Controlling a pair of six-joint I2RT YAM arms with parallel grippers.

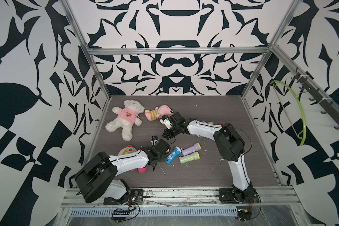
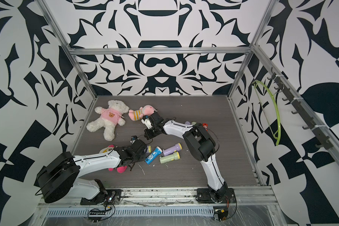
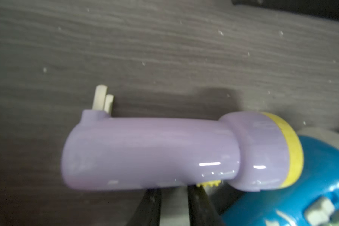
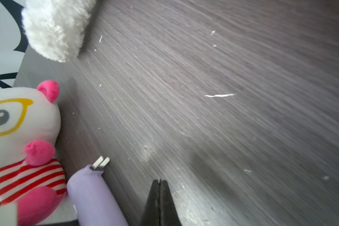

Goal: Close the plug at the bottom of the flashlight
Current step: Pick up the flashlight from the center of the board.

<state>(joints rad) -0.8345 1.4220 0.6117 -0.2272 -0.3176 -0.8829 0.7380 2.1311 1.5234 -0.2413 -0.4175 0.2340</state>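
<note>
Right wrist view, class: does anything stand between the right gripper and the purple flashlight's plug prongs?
Nothing visible does. Only table surface lies between the right gripper and the prongs of the purple flashlight; the plush toy sits on the flashlight's far side.

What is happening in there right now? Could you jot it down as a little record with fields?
purple flashlight: on its side, plug prongs sticking out of its bottom
left end effector: against the flashlight's body, fingertips hidden, grip unclear
right end effector: shut, empty, near the plug end, not touching
neighbours: blue flashlight at its head, striped plush toy by its bottom
</note>
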